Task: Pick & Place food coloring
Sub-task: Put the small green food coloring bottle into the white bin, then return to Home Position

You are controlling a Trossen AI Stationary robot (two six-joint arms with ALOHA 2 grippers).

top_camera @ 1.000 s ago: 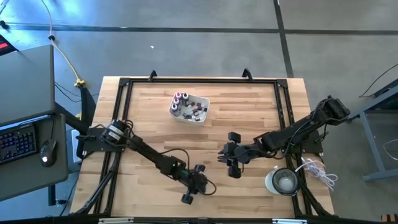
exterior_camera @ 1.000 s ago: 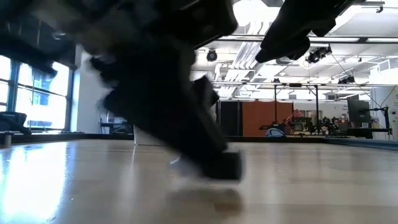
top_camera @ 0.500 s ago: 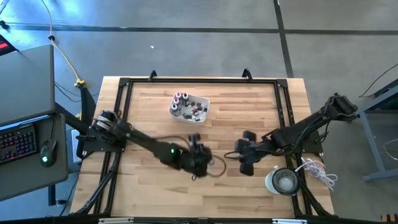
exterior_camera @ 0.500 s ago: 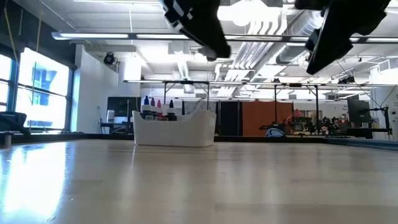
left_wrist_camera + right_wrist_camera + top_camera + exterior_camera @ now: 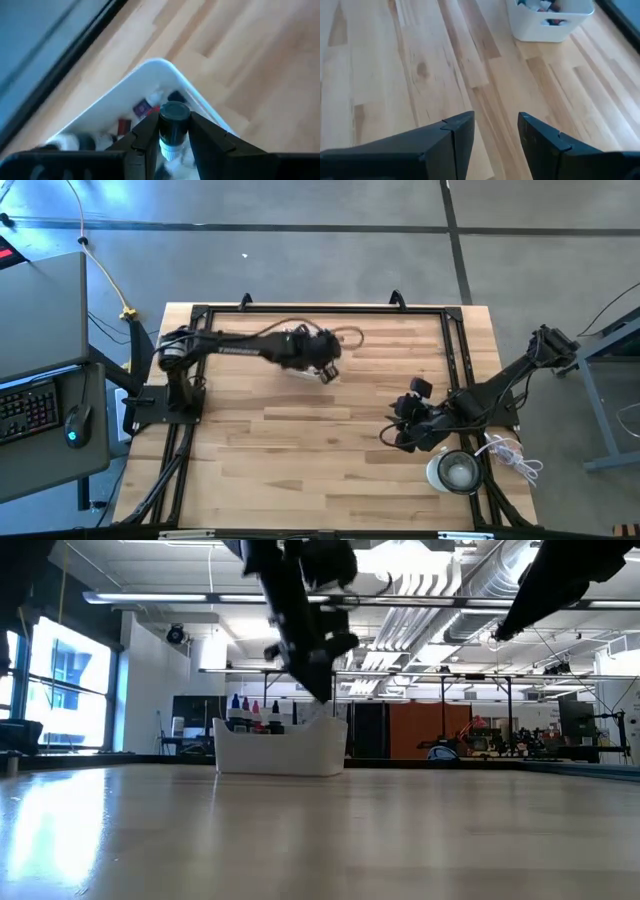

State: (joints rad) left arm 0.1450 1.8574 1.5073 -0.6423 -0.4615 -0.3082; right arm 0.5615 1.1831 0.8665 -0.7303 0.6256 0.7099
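We see the left arm stretched along the table's far edge, its left gripper (image 5: 172, 135) hanging over the white tray (image 5: 150, 70) and pinching a white-capped food coloring bottle (image 5: 172, 125). More bottles (image 5: 250, 705) stand inside the tray. The right gripper (image 5: 495, 132), fingers spread and holding nothing, hovers near the right edge, beside a round clear container (image 5: 458, 471).

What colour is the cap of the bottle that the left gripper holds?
White, on the food coloring bottle in the left gripper; best in the left wrist view.
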